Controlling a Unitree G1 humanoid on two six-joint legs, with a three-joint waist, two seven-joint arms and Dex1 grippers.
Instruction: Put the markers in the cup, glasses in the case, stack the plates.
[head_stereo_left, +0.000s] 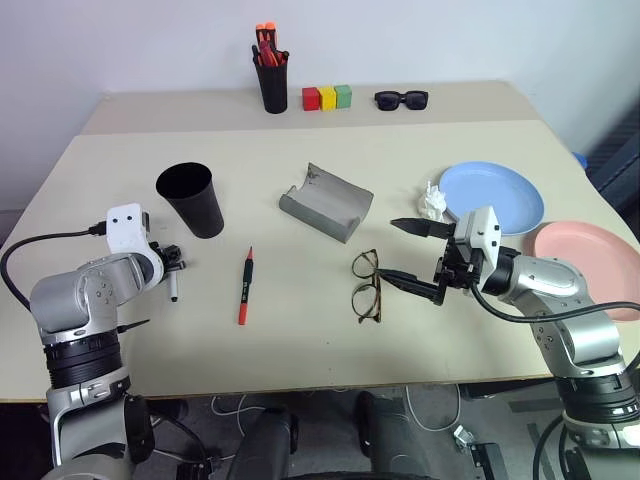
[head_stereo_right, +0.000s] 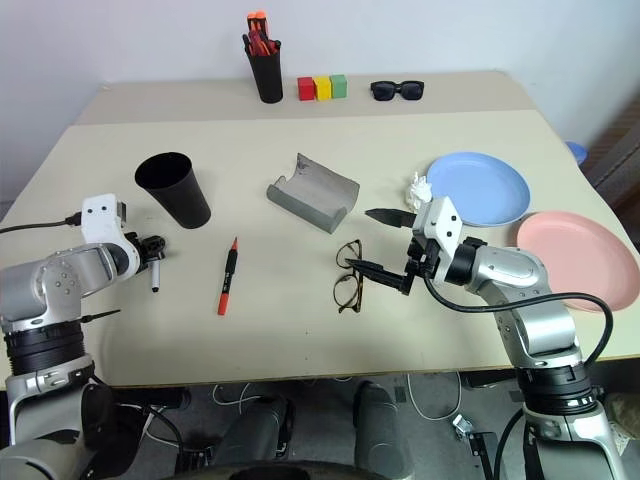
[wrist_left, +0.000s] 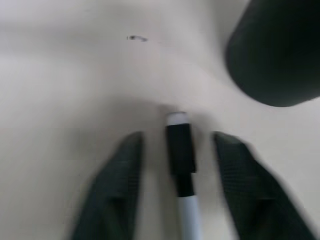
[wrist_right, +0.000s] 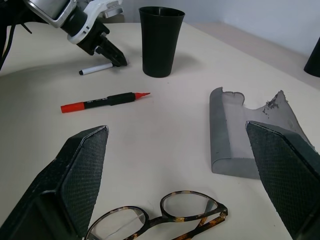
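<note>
Beige tabletop (head_stereo_left: 300, 380) is running up to a pale wall. At the left, the left gripper (wrist_left: 177, 170) is reaching down over the black marker (wrist_left: 180, 150), its two fingers (wrist_left: 117, 185) sitting on either side of the barrel with a gap on each side, not yet squeezing it. Just beyond, the black cup (head_stereo_left: 192, 199) is standing upright. The red marker (head_stereo_left: 244, 286) is lying flat near the middle, apart from the cup. Farther back, a pot of orange-red pens (head_stereo_left: 270, 70), three coloured blocks (head_stereo_left: 327, 97) and black sunglasses (head_stereo_left: 401, 99) are lining the rear edge. The grey case (head_stereo_left: 326, 201) is lying open at centre. The glasses (head_stereo_left: 367, 286) are resting folded just beside the right gripper (head_stereo_left: 412, 254), whose jaws are standing wide apart, holding nothing. At the right, the blue plate (head_stereo_left: 495, 195) and pink plate (head_stereo_left: 590, 265) are sitting side by side, a crumpled white scrap (head_stereo_left: 433, 201) by the blue one.
</note>
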